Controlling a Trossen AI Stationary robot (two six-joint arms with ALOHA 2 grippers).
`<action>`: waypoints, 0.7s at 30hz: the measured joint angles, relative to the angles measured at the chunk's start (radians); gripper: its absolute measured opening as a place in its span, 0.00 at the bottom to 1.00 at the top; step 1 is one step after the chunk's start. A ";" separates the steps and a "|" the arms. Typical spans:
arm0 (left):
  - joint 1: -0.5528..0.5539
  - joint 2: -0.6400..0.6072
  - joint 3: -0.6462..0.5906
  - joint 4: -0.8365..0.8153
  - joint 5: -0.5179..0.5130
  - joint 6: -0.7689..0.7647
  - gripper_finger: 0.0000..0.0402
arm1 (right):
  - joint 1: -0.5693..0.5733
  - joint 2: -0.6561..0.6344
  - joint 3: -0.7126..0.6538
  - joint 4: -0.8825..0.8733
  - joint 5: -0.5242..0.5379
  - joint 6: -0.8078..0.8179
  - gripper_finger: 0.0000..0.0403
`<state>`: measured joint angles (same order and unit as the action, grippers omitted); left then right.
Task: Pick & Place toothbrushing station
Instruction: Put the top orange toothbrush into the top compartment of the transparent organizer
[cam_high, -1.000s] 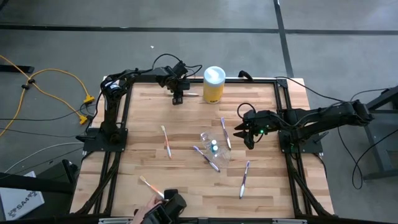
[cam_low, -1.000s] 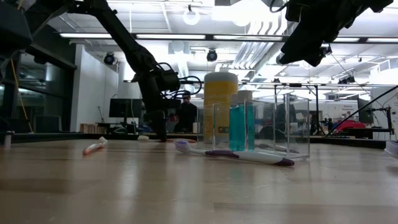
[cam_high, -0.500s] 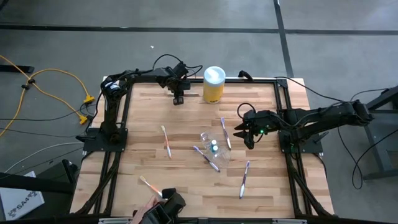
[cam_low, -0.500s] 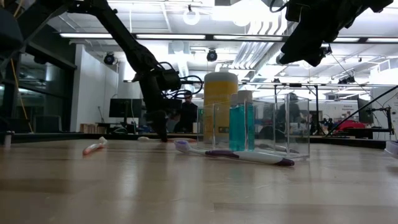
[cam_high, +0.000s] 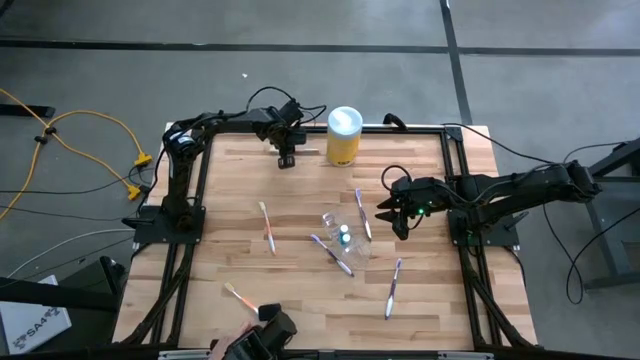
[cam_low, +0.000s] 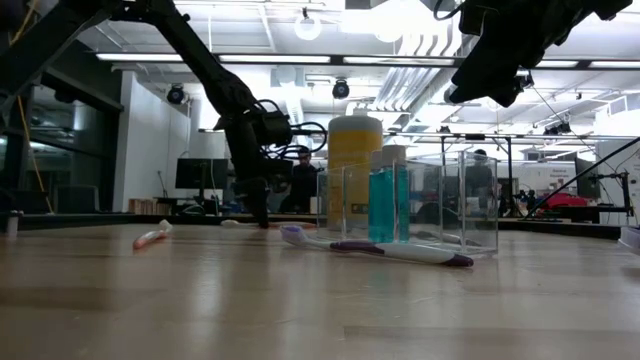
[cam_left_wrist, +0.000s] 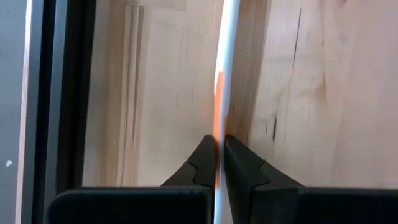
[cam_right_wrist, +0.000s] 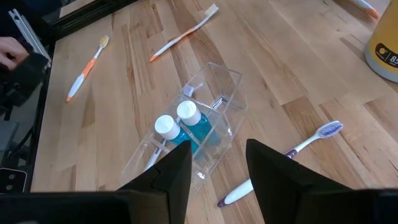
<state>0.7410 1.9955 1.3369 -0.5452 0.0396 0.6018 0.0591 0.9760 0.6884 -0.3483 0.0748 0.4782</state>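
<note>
My left gripper (cam_high: 286, 160) is at the table's far edge, left of the yellow canister, shut on a white-and-orange toothbrush (cam_left_wrist: 227, 62) that lies on the wood. My right gripper (cam_high: 398, 218) hangs open above the table, right of the clear plastic cup (cam_high: 343, 236). The cup (cam_right_wrist: 199, 124) stands on the table with two white-capped blue tubes (cam_right_wrist: 186, 127) inside. Two purple toothbrushes (cam_high: 332, 253) (cam_high: 362, 212) lie beside it, and a third (cam_high: 393, 287) lies nearer the front. Orange toothbrushes lie at centre left (cam_high: 267, 226) and near the front edge (cam_high: 240, 297). My left gripper pinches the toothbrush's handle (cam_left_wrist: 219, 127) between its two fingertips (cam_left_wrist: 239, 158), where the orange stripe runs. The fingers come steeply from above and lie across the handle. The toothbrush lies flat on the table along the far edge.
The yellow canister (cam_high: 343, 135) with a white lid stands at the far edge just right of my left gripper. A person's hand with a dark object (cam_high: 262, 337) shows at the near edge. Black frame rails (cam_left_wrist: 62, 93) border the table.
My left gripper has shut on the toothbrush handle at the far edge while staying in place. The toothbrush has not moved. The person's hand at the near edge has drawn back a little.
</note>
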 joint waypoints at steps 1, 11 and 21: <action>-0.002 -0.010 -0.001 -0.007 -0.008 0.000 0.01 | 0.000 0.000 0.000 0.000 0.000 0.000 0.36; -0.064 -0.074 -0.005 -0.077 -0.137 0.010 0.01 | 0.000 0.000 0.000 0.000 0.000 -0.003 0.36; -0.186 -0.174 -0.002 -0.103 -0.236 0.028 0.01 | 0.000 0.000 0.000 -0.001 -0.007 -0.003 0.36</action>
<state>0.5552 1.8213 1.3354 -0.6482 -0.1960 0.6299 0.0591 0.9760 0.6884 -0.3496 0.0683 0.4751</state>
